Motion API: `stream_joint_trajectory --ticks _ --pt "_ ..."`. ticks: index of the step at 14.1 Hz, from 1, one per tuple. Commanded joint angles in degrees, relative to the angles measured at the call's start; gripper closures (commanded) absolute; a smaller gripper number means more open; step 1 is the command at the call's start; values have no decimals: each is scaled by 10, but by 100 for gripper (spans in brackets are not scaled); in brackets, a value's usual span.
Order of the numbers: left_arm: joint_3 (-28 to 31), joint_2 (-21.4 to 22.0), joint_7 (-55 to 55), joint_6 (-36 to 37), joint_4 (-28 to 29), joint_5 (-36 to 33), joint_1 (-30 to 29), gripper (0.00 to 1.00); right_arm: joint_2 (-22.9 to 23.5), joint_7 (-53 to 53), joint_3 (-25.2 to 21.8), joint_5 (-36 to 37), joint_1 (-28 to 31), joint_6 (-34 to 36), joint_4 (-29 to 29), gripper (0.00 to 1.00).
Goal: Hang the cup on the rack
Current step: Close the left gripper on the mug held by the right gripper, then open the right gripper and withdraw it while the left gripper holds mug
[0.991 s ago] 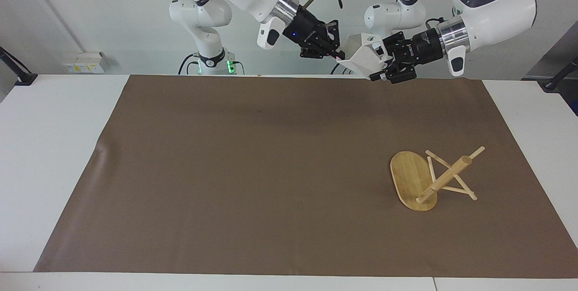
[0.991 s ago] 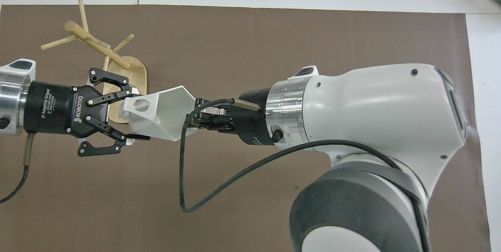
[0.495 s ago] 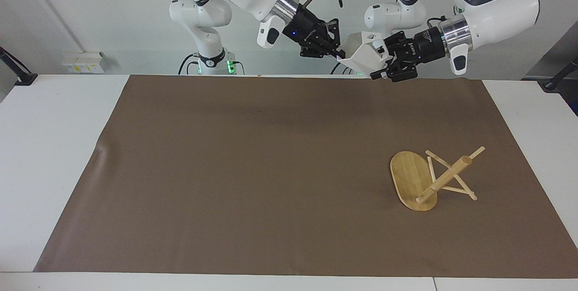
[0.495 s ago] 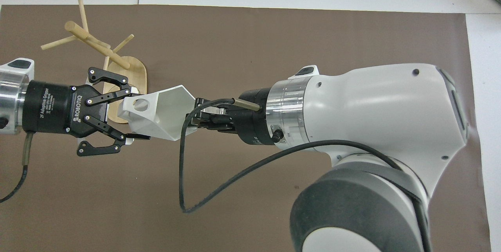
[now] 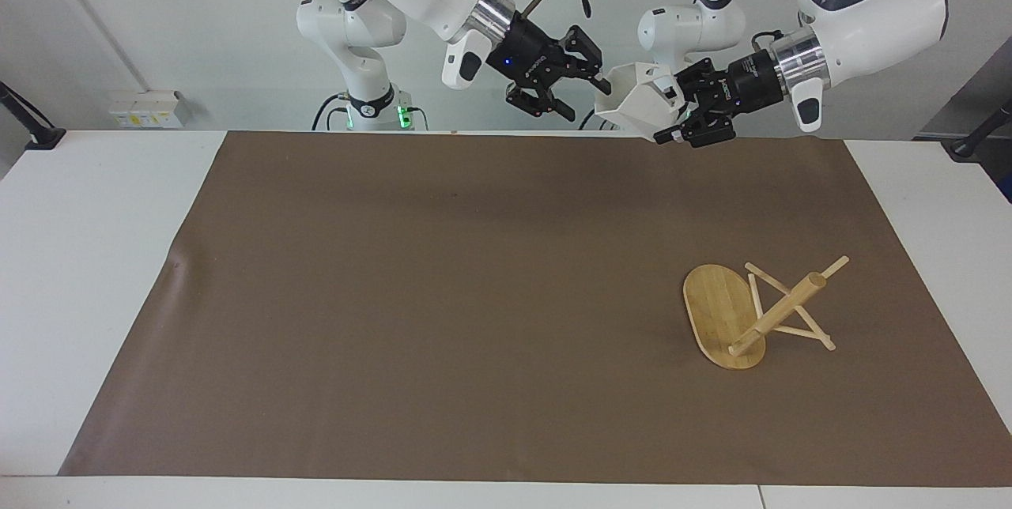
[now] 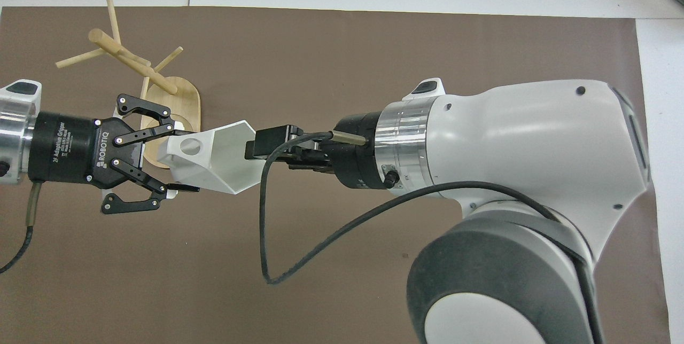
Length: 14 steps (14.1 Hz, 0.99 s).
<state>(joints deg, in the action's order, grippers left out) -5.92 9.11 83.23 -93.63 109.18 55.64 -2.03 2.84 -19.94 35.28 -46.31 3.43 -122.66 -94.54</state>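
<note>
Cup (image 5: pixel 639 99) up in the air, clamped in left hand (image 5: pixel 681 111), over the mat (image 5: pixel 443 295) edge nearest the robots. Right hand (image 5: pixel 581 82) spread wide, holding nothing, just beside cup rim. Rack (image 5: pixel 751 315) upright on the mat toward the left arm's end of the bench (image 5: pixel 95 256). Best to swing right hand clear first, then thread the tab hole onto an up-tilted peg, slow and lined up. Plenty of bare mat around rack; bench edge well apart.
</note>
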Motion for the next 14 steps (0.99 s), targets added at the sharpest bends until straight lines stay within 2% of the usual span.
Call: stream_joint_trajectory --ticks 1,5,8,11,14 --pt "-1 6 3 1 1 -40 -7 100 -2 28 -7 -5 7 -5 -5 0" --pt "-1 6 77 -6 3 -115 -3 100 -4 28 -44 -4 7 20 -16 0" --pt "-4 16 120 -86 41 -157 5 100 -3 29 -59 41 8 21 -11 0" --pt "-3 24 160 -125 76 -157 -2 100 -1 29 -76 128 8 17 -11 0" --pt "-6 28 248 -212 118 -157 5 100 1 29 -100 224 7 22 -9 0"
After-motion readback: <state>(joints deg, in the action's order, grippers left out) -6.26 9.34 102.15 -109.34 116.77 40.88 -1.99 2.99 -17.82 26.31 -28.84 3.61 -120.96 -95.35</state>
